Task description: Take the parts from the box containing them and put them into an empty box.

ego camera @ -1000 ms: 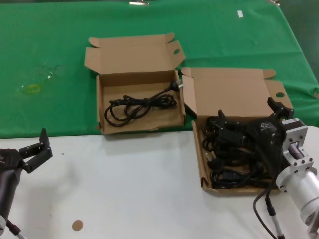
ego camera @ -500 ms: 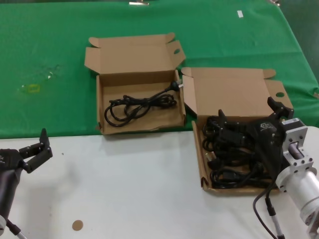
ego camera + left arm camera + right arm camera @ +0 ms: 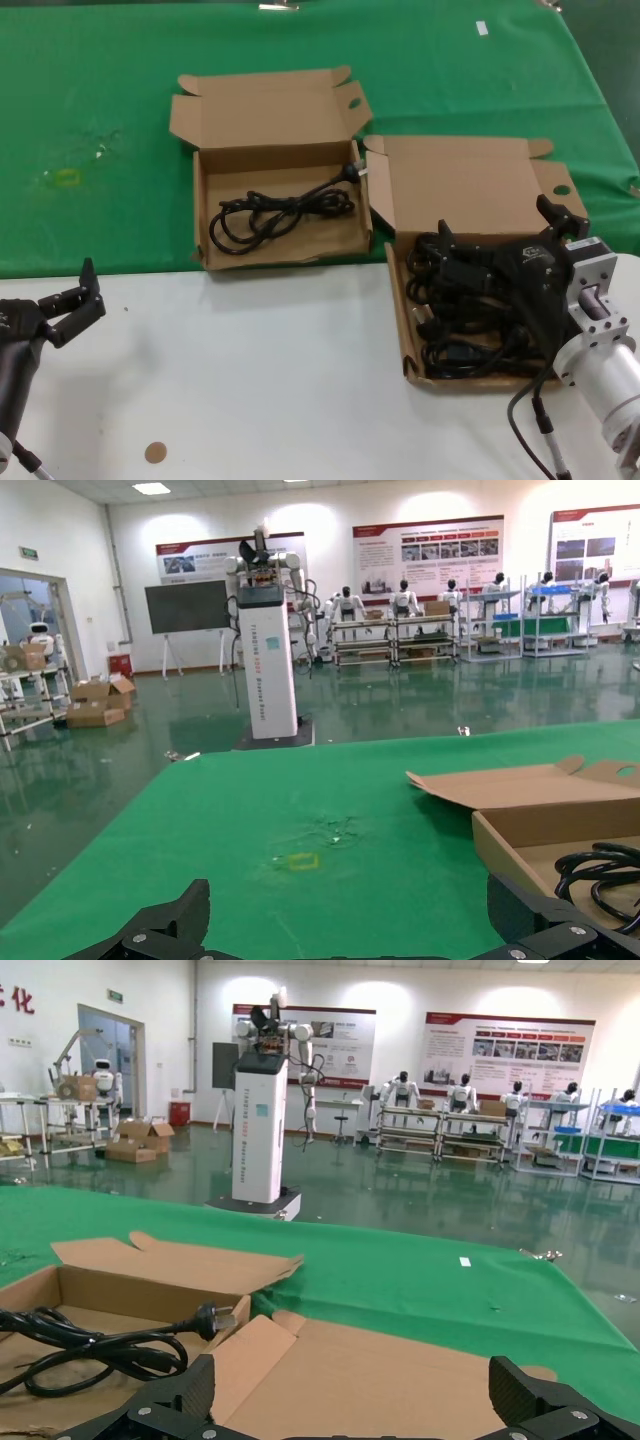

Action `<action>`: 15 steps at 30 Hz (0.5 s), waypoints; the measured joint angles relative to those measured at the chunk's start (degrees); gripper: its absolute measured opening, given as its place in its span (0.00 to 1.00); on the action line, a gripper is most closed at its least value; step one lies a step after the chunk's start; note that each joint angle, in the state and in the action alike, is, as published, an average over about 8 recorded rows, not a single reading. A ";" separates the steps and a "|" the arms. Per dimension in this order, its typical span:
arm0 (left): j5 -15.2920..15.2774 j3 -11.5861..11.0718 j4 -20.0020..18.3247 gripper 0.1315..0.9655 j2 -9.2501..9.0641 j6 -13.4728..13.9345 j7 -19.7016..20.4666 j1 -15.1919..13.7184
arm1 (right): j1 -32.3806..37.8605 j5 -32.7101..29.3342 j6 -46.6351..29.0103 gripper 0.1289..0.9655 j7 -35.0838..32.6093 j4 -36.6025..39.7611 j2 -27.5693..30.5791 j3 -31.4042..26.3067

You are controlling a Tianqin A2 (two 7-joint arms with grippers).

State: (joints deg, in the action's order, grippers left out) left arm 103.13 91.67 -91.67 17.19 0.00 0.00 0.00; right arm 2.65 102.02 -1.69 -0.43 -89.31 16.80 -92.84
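Right gripper [image 3: 495,232] spread over cords [image 3: 462,310], seemingly untouched

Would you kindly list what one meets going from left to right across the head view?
Left pincer → shallow brown cardboard box holding one black cord → shallow brown cardboard box full of black cords → right pincer.

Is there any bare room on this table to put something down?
Yes: the white tabletop between the left gripper and the right-hand box. Crowded: that box, piled with black cords, the right gripper over them.
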 joint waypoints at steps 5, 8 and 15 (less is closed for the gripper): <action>0.00 0.00 0.00 1.00 0.00 0.00 0.00 0.00 | 0.00 0.00 0.00 1.00 0.00 0.00 0.00 0.00; 0.00 0.00 0.00 1.00 0.00 0.00 0.00 0.00 | 0.00 0.00 0.00 1.00 0.00 0.00 0.00 0.00; 0.00 0.00 0.00 1.00 0.00 0.00 0.00 0.00 | 0.00 0.00 0.00 1.00 0.00 0.00 0.00 0.00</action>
State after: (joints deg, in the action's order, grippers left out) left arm 103.13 91.67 -91.67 17.19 0.00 0.00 0.00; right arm 2.65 102.02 -1.69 -0.43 -89.31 16.80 -92.84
